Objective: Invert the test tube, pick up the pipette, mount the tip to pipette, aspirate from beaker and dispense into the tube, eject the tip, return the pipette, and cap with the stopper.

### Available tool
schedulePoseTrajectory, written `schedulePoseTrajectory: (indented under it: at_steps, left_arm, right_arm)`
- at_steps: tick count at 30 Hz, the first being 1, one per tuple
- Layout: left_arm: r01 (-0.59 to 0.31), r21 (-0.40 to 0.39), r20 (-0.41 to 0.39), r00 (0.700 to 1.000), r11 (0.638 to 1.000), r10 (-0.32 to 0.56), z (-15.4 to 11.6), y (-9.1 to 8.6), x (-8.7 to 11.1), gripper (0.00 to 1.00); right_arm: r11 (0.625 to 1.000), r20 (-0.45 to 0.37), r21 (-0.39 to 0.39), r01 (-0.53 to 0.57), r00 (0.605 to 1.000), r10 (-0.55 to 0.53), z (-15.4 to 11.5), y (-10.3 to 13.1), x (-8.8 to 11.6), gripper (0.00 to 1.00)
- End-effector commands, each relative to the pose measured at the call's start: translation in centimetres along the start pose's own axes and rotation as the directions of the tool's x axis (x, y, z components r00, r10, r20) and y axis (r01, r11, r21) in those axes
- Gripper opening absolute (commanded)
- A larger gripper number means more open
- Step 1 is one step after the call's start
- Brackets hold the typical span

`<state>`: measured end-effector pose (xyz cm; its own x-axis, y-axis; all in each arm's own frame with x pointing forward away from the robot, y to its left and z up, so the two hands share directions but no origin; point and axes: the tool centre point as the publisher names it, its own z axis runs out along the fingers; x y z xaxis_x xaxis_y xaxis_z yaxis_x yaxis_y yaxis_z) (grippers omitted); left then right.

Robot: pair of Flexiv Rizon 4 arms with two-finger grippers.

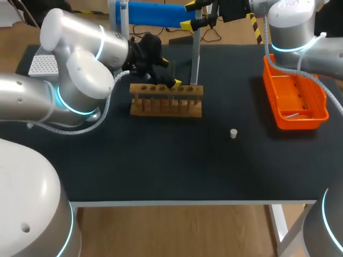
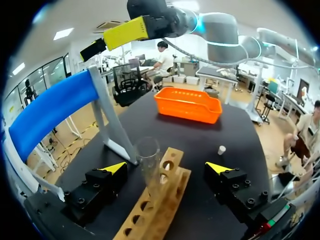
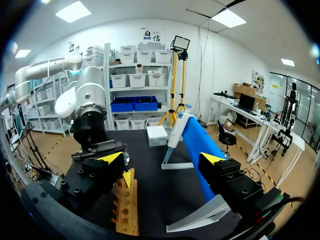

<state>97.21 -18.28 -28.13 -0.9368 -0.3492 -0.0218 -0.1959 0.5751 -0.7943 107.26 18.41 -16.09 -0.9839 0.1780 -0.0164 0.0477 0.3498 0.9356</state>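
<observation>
Yellow-tipped and open, the left end effector (image 2: 166,168) straddles the test tube (image 2: 149,167) without touching it. The tube stands mouth-up in the wooden rack (image 2: 152,212), so the inversion looks done. Ahead to its right, the stopper (image 2: 221,149) lies loose on the bench (image 1: 161,160). The right end effector (image 3: 162,159) hangs open and empty, with the pipette (image 3: 179,125) ahead on its stand. Pick-up and everything after it remain.

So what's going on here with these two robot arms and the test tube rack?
The left end effector sits at the wooden rack, open, its fingers either side of a test tube standing mouth-up in it. The right end effector hangs open and empty near the white pipette, which is on its stand. The white stopper lies loose on the table.
</observation>
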Motion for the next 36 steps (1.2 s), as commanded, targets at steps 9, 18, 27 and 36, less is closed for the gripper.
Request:
schedulePoseTrajectory:
  at_steps: [9,18,27,36]
  left_arm:
    - [-0.035,-0.011,-0.068,0.997,0.999,0.034,0.6,0.5,-1.6,1.00]
    - [-0.037,-0.002,-0.089,0.995,0.999,0.036,1.3,0.8,-2.0,1.00]
    - [-0.047,0.000,-0.102,0.994,0.999,0.047,1.8,0.5,-2.4,1.00]
    - [-0.048,-0.011,-0.119,0.992,0.999,0.046,2.4,0.8,-2.1,1.00]
  right_arm:
    - [1.000,-0.004,0.004,-0.001,1.000,0.001,-0.1,0.1,-0.1,1.00]
    - [1.000,-0.004,0.004,-0.001,1.000,0.001,-0.1,0.1,-0.1,1.00]
    - [1.000,-0.004,0.004,-0.001,1.000,0.001,-0.1,0.1,-0.1,1.00]
    - [1.000,-0.004,0.004,-0.001,1.000,0.001,-0.1,0.1,-0.1,1.00]
